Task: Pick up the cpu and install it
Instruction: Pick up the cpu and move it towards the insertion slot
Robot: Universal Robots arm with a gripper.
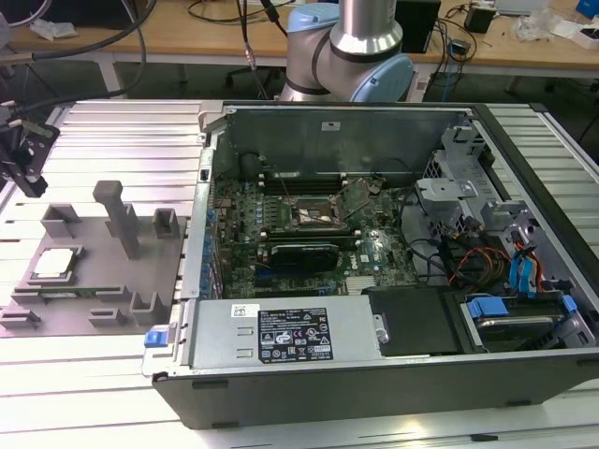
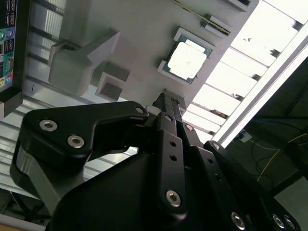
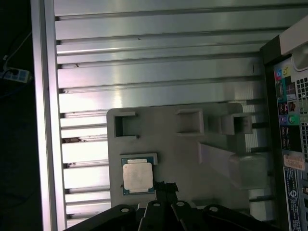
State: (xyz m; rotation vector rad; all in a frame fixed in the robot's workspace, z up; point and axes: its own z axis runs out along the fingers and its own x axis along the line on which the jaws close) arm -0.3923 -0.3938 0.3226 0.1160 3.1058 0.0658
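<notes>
My black gripper (image 2: 166, 102), fingers together and empty, hovers near the silvery-topped square cpu (image 2: 187, 60) resting in the grey plastic fixture (image 2: 139, 29).

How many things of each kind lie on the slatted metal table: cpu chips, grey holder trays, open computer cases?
cpu: 1
grey holder tray: 1
open computer case: 1
Total: 3

Harsh white glare on the table (image 2: 219, 98) and the cpu (image 2: 187, 60)
</notes>
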